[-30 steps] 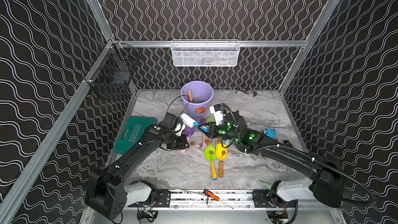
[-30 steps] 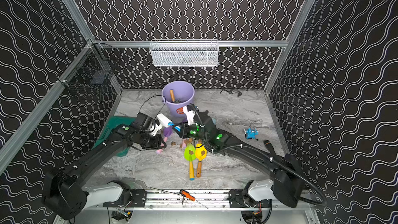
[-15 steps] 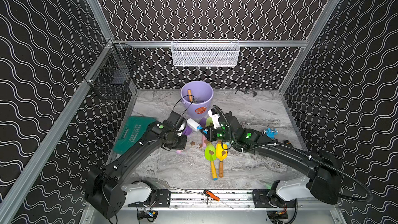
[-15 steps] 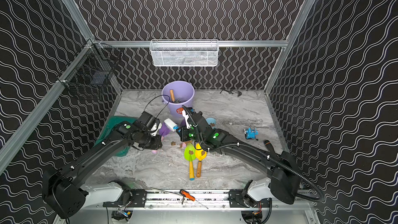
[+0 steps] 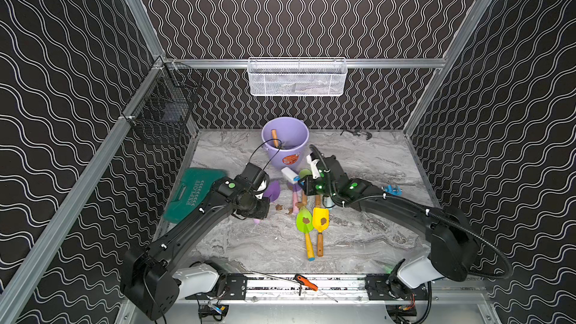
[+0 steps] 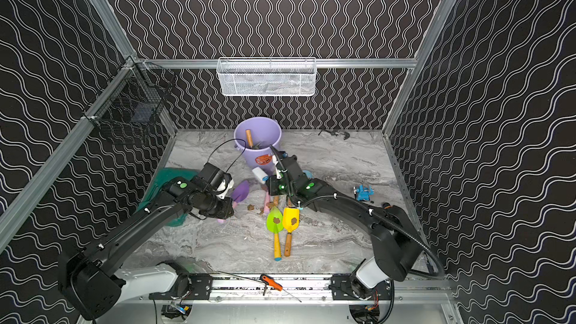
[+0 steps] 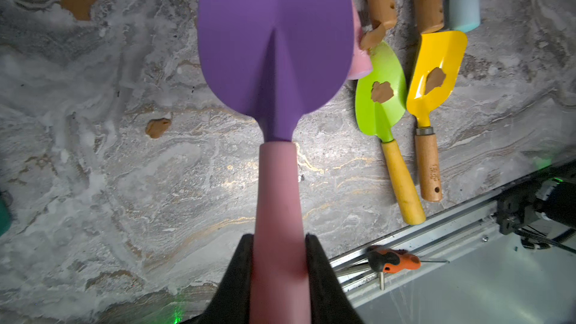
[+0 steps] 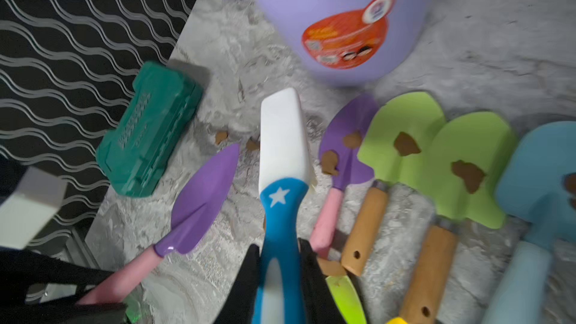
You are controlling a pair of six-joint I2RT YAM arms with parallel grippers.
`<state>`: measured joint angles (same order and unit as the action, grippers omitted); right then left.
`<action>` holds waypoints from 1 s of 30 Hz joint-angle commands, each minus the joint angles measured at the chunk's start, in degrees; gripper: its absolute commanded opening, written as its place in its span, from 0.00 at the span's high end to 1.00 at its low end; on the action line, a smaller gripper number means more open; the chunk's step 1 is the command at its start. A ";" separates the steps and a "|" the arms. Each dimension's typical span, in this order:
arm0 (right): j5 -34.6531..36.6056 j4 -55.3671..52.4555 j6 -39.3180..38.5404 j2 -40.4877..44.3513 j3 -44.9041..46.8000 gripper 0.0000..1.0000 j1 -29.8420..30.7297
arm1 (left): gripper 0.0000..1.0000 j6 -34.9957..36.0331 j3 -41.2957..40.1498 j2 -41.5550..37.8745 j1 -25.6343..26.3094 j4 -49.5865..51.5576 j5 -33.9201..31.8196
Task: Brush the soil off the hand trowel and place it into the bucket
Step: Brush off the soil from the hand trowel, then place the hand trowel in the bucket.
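Had purple trowel (image 7: 274, 42) clamped by handle in left end effector (image 7: 279, 241), blade clean. Found bucket (image 5: 290, 157) beyond blade tip, roughly on trowel's axis. Had brush (image 8: 282, 138) pinched in right end effector (image 8: 279, 252).

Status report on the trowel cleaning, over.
Left claw shut on purple trowel; it looks clean. Right claw shut on brush. Dirty trowels lie before bucket.

Green case (image 5: 193, 193) lies on the tabletop (image 5: 249, 244); orange-handled screwdriver (image 5: 307, 282) lies on the front rail (image 5: 349, 286).
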<state>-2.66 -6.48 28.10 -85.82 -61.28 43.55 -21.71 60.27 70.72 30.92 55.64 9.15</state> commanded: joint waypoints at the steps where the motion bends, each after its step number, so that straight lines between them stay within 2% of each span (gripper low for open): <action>1: -1.59 3.14 1.69 4.52 1.60 1.00 -2.27 | 1.00 2.84 -0.67 0.02 -2.86 -5.02 13.37; 2: -1.37 2.89 1.83 6.31 2.63 1.00 -3.08 | 1.00 2.79 -1.57 -0.05 -5.57 -7.39 20.50; 4: -0.85 2.38 2.19 10.60 5.94 1.00 -4.83 | 1.00 0.36 -5.09 0.51 -13.24 -15.74 41.43; 6: 0.04 1.39 2.86 14.48 8.54 1.00 -6.19 | 1.00 -6.59 -8.52 1.74 -18.35 -26.20 55.22; 8: 1.36 0.11 3.43 18.09 10.76 1.00 -7.18 | 1.00 -17.87 -11.78 2.52 -17.73 -41.19 60.38; 9: 1.68 0.06 3.82 19.92 11.99 1.00 -7.52 | 1.00 -26.43 -14.40 2.54 -17.32 -52.54 62.55; 11: 0.73 0.90 4.86 22.75 14.35 1.00 -7.69 | 1.00 -38.55 -17.52 3.31 -18.12 -67.39 63.52; 13: -2.61 2.96 6.14 24.72 16.34 1.00 -7.69 | 1.00 -43.19 -18.17 4.63 -18.25 -72.98 63.27; 19: -14.42 15.33 11.54 25.17 22.00 1.00 -7.35 | 1.00 -39.27 -16.49 4.57 -17.94 -66.16 60.20; 21: -14.38 14.46 11.26 24.52 21.78 1.00 -7.26 | 1.00 -34.93 -13.77 3.44 -17.94 -57.99 57.36; 22: -13.42 13.04 10.55 25.03 21.74 1.00 -7.27 | 1.00 -29.45 -10.48 3.36 -17.99 -50.70 55.40; 24: -9.35 9.55 8.90 26.81 21.61 1.00 -7.43 | 1.00 -12.87 1.85 5.70 -17.66 -27.91 44.90; 26: -6.20 6.73 7.15 28.43 21.47 1.00 -7.51 | 1.00 -2.11 13.67 10.25 -15.10 -13.86 31.61; 28: -4.21 4.68 6.23 29.05 21.27 1.00 -7.59 | 1.00 1.56 21.55 14.87 -12.08 -9.82 20.63; 30: -3.59 2.72 5.35 28.98 20.54 1.00 -7.69 | 1.00 2.72 27.47 20.22 -10.40 -9.08 14.66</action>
<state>-9.23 -0.84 35.48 -57.06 -39.83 35.92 -30.30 82.06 86.11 19.07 32.36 41.25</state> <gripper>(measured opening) 0.196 0.249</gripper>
